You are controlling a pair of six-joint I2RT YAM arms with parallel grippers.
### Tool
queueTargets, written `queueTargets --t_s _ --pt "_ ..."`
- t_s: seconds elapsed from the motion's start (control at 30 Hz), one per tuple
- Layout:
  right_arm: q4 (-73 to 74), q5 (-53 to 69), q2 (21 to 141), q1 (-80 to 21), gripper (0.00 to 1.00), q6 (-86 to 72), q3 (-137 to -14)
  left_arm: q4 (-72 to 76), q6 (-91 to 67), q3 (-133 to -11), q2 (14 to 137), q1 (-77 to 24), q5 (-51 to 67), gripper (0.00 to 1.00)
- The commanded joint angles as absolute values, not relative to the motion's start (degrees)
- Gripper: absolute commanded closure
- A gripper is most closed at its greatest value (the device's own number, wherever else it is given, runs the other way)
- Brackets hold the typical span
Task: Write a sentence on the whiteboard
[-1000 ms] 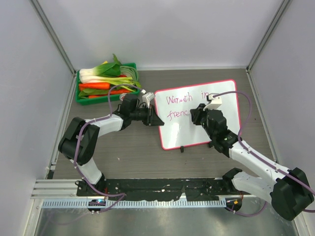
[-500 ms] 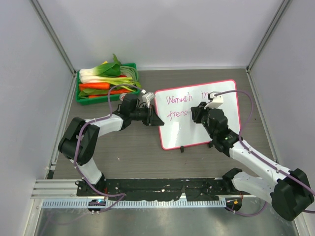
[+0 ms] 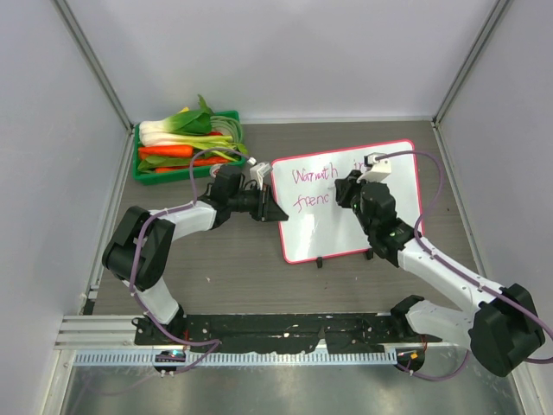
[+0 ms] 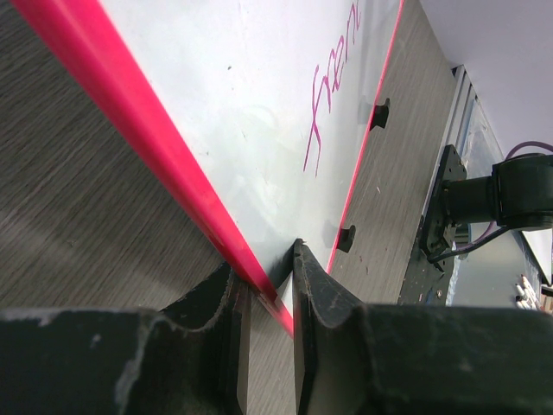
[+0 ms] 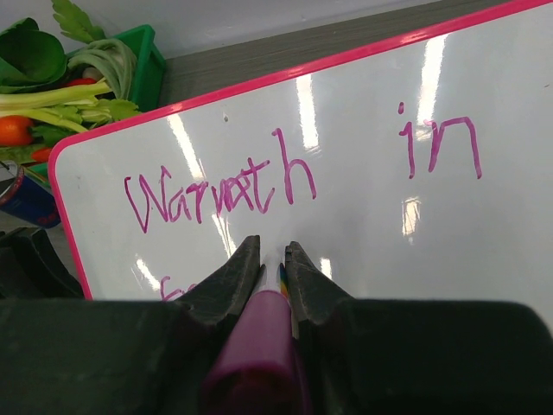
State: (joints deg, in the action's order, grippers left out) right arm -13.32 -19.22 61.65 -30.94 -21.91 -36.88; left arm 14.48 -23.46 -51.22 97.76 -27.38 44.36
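The grey wood-grain table point(image 3: 216, 259) is carrying everything, stretching out under both pairs of fingers. On it the whiteboard point(image 3: 333, 235) is standing tilted between the two grippers, with its pink frame passing straight between the left fingers point(image 4: 324, 294) and its glossy white face spreading out ahead of the right fingers point(image 5: 238, 268).

The green crate point(image 3: 136, 162), filled with leafy and orange vegetables point(image 3: 186, 138), is sitting well apart from the left fingers, on the side away from the board. From the right wrist it is showing beyond the board's far left corner.

The left gripper point(image 3: 275, 212) is clenching the board's left edge. In the left wrist view the two dark fingers are pinching the pink frame from both faces, near the corner.

The right gripper point(image 3: 347, 192) is hovering over the upper middle of the board, its fingers clamping a pink marker point(image 5: 257, 350). The marker's barrel is running between them and its tip is pointing at the white surface just ahead. Whether the tip is touching the board cannot be told.

The sentence point(image 5: 216, 194) is showing in thin magenta cursive. "Warmth" is sitting just beyond the right fingertips, and "in" is off to their right. A second line beginning "fren" is running beside them, partly hidden by the gripper.
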Motion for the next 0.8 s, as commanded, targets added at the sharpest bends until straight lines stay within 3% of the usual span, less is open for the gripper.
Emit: queueTargets --t_s 0.0,0.77 --pt "-16.0 -21.53 61.87 -30.5 0.99 -22.5 -38.5 8.88 -15.91 -50.36 100.2 -28.92 38.14 1.0" --pt "-11.95 -18.81 59.24 -30.32 0.99 -22.76 -34.02 8.88 -15.82 -50.27 100.11 -28.92 37.97 1.0"
